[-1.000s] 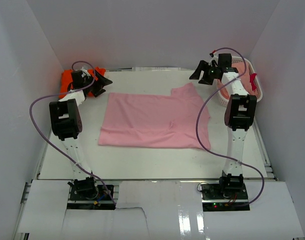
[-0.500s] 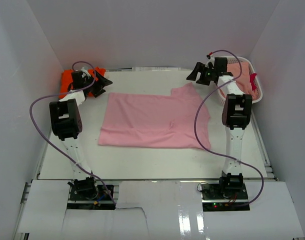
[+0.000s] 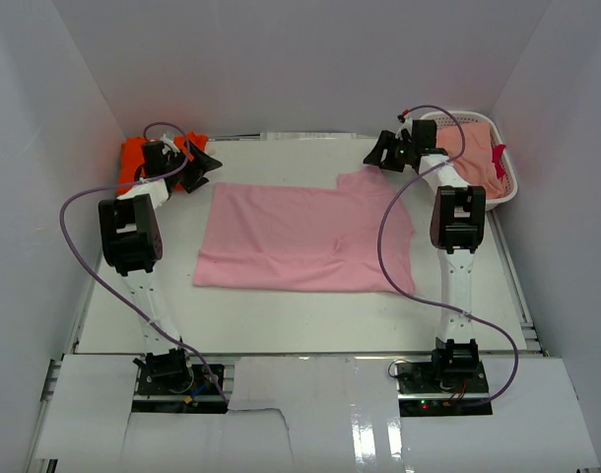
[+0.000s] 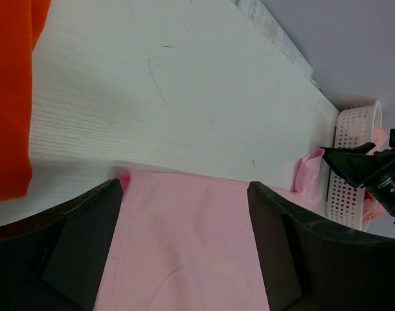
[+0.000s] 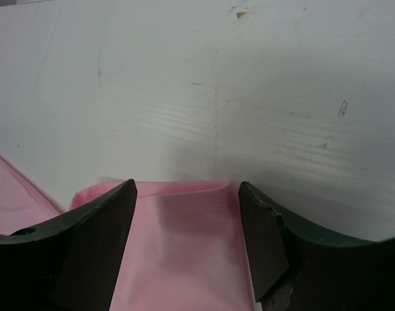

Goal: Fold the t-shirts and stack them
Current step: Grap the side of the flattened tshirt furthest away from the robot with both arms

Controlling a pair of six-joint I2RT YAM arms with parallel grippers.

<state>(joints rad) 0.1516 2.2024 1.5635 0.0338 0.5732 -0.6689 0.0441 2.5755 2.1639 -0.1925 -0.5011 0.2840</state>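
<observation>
Now the right gripper (image 3: 384,153) has come left over the sleeve of the pink shirt (image 3: 300,236), jaws apart; the left gripper (image 3: 195,163) hovers wide open.

Your left arm (image 3: 131,235) and right arm (image 3: 459,219) look alike: slim white links, blocky black joint housings and black bases (image 3: 168,372). A purple cable (image 3: 76,258) loops loosely along each arm. Your left gripper (image 3: 198,166) and right gripper (image 3: 379,153) are black, with matte, broad, wedge-shaped fingers (image 5: 87,253).
</observation>
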